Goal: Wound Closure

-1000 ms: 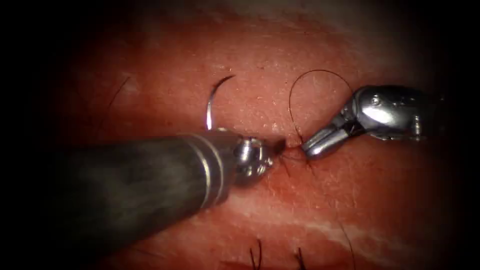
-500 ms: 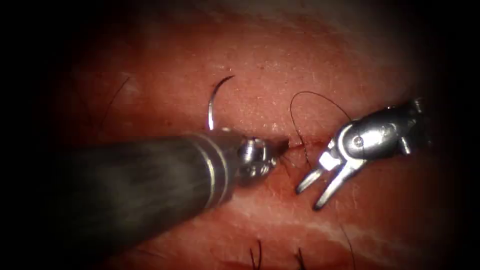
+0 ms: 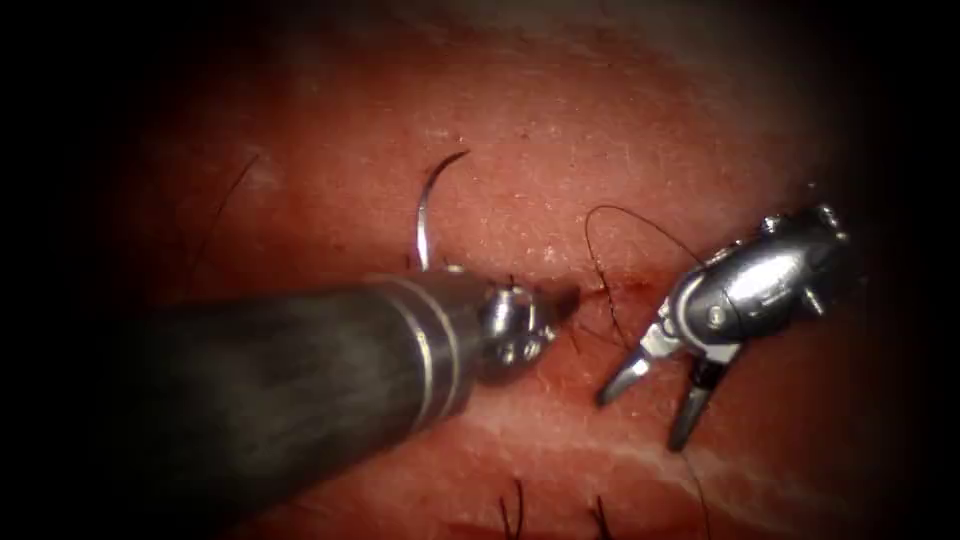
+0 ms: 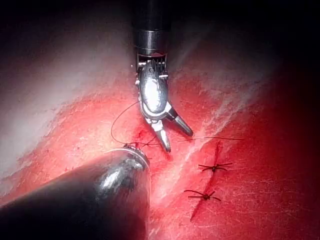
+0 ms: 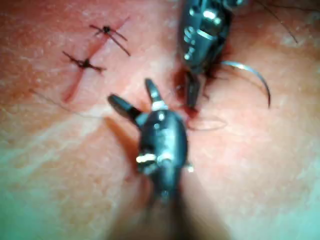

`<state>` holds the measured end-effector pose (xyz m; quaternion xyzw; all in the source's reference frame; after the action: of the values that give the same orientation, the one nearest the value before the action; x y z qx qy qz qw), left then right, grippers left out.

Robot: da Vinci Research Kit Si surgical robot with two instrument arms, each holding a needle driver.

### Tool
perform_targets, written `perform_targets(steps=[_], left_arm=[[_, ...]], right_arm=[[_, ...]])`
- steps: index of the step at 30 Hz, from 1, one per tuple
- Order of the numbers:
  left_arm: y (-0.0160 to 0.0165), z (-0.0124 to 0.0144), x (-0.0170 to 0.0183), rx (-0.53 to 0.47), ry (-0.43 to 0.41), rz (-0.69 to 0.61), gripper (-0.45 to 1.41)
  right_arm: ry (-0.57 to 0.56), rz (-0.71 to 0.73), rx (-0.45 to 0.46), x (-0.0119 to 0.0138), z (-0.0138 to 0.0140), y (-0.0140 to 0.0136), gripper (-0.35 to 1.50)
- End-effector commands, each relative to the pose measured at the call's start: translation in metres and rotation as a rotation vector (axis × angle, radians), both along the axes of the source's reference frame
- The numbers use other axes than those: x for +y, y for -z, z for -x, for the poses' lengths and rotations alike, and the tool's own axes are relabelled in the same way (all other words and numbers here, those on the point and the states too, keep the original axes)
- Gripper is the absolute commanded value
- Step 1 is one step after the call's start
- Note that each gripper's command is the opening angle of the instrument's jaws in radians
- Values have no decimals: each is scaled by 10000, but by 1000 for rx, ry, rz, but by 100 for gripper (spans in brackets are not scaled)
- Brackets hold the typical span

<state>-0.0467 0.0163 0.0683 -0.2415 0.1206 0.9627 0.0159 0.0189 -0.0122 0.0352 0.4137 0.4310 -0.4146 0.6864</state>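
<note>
Two tools sit over the tissue [image 3: 620, 120], close to the cut [image 3: 620, 290]. The right tool [image 3: 650, 405] has its jaws spread wide apart and holds nothing. Its tips hang just over the tissue, a bit to the right of the cut. In the right wrist view the same tool [image 5: 135, 97] shows its two jaws forked open, and in the left wrist view [image 4: 177, 137] they look the same.

The left tool [image 3: 560, 300] comes in on a thick dark shaft. Its tip is right at the cut, where some thread [image 3: 625, 215] comes out. I cannot tell if its jaws are open or closed.

The curved needle [image 3: 428, 205] lies on the tissue to the left of the cut, just behind the left tool. No tool holds it. I cannot tell if its lower end is in the tissue. The thread makes a thin dark loop from the cut up and over toward the right tool.

Two tied stitches [image 4: 215, 167] sit farther along the cut.
</note>
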Motion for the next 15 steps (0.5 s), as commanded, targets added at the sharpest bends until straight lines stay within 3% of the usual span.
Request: perform_targets(steps=[1,5,15], left_arm=[[-7,7,-4,-1,-1,-2,-45],[-7,8,-4,-1,-1,-2,-45],[-7,7,-3,1,0,-2,-45]], right_arm=[[10,3,-4,-10,-3,-6,84],[59,44,20,-10,-2,-8,74],[106,71,28,-36,7,-22,79]])
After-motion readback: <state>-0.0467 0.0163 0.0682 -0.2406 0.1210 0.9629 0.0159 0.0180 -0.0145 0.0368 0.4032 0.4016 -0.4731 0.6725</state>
